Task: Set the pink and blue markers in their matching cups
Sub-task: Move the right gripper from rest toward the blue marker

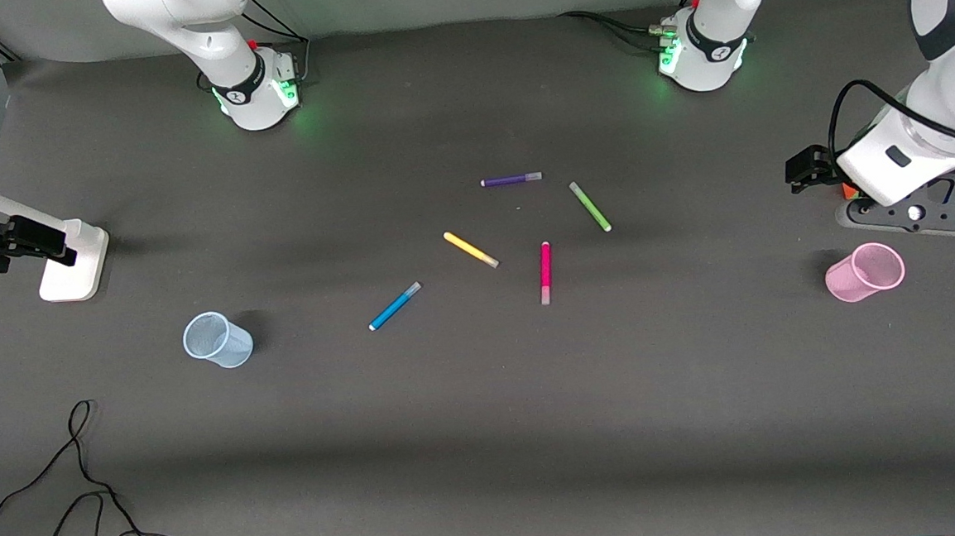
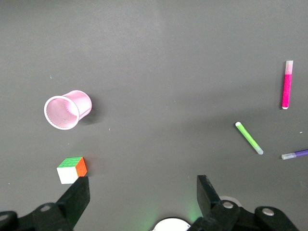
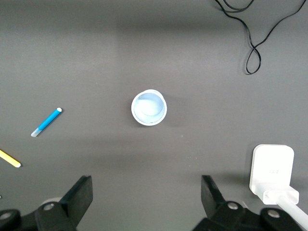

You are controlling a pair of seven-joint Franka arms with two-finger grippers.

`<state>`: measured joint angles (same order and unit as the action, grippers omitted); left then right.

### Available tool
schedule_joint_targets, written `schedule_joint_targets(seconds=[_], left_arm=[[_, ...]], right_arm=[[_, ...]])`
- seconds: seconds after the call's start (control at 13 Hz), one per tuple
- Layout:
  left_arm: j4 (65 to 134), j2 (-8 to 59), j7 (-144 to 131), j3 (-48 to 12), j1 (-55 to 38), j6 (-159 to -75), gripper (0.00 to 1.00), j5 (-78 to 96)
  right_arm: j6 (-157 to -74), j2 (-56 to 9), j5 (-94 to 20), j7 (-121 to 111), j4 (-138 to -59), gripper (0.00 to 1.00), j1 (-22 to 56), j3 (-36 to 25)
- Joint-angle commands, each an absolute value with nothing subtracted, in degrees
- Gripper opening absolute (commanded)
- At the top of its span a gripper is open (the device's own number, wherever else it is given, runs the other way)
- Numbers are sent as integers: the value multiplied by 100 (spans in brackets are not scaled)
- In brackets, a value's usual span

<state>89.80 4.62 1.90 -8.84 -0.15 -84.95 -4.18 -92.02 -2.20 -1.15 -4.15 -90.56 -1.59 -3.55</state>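
I see a dark grey surface (image 1: 488, 433) with five markers near its middle and one cup toward each end. The pink marker (image 1: 546, 272) and blue marker (image 1: 394, 306) lie flat, well apart. The blue cup (image 1: 217, 339) stands at the right arm's end, the pink cup (image 1: 865, 272) at the left arm's. The left gripper (image 2: 143, 192) hangs over the surface near the pink cup, jaws wide and empty; the right gripper (image 3: 147, 190) hangs near the blue cup, likewise. I'd grip each marker mid-barrel, across its length.
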Motion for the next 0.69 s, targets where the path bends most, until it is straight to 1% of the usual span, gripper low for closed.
schedule_joint_targets(seconds=[0.0, 0.62], left_arm=[[8895, 483, 123, -949, 44, -8367, 99, -475], [8912, 483, 123, -949, 44, -8350, 99, -475]], right_arm=[[-9211, -132, -26, -545, -9105, 100, -211, -308], [-9202, -149, -26, -519, -9062, 100, -211, -308]])
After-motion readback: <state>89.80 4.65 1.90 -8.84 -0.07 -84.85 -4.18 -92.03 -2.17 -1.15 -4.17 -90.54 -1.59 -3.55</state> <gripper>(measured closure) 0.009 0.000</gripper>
